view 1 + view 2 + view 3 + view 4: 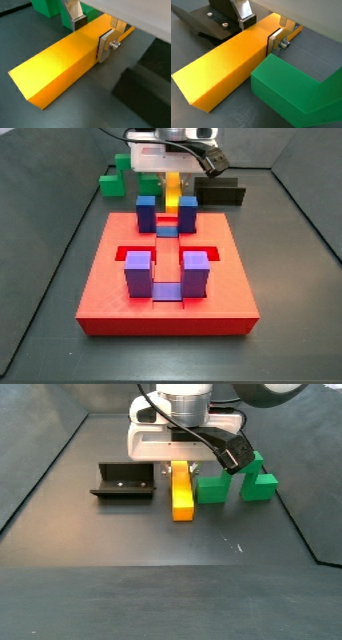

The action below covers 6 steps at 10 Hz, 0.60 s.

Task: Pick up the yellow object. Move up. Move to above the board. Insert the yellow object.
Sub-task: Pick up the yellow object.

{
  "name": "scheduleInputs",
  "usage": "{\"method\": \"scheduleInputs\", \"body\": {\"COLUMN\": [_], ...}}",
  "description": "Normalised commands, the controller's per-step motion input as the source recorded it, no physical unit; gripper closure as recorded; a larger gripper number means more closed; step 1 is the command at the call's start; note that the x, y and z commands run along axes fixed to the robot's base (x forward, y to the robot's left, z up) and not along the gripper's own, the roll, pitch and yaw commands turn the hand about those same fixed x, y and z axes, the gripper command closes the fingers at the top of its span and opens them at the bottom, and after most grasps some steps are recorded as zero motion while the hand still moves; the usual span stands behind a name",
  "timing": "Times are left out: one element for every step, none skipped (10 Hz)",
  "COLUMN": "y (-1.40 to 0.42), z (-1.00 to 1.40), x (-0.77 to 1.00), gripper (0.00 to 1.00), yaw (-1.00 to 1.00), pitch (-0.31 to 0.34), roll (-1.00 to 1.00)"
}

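Note:
The yellow object (182,494) is a long yellow-orange bar lying flat on the dark floor; it shows in both wrist views (57,62) (224,65) and beyond the board in a side view (173,190). My gripper (183,464) is low over its middle. In both wrist views the gripper (91,34) (260,32) straddles the bar, with a pad flat against each long side. The board (107,278) is a red slab bearing a blue U-block (167,216) and a purple U-block (167,278); it stands apart from the bar.
A green stepped block (234,484) (298,95) sits close beside the bar on one side. The black fixture (123,481) (204,25) stands on the other side. Dark walls enclose the floor.

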Motion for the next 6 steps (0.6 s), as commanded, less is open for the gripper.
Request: {"method": "scheduleInputs", "body": {"y": [0.00, 0.00, 0.00, 0.00, 0.00, 0.00], "z": [0.00, 0.00, 0.00, 0.00, 0.00, 0.00], "x": [0.00, 0.00, 0.00, 0.00, 0.00, 0.00], "gripper": [1.00, 1.00, 1.00, 1.00, 1.00, 1.00], "yaw": [0.00, 0.00, 0.00, 0.00, 0.00, 0.00], "pitch": [0.000, 0.000, 0.000, 0.000, 0.000, 0.000], "roll": [0.00, 0.00, 0.00, 0.00, 0.00, 0.00]}}
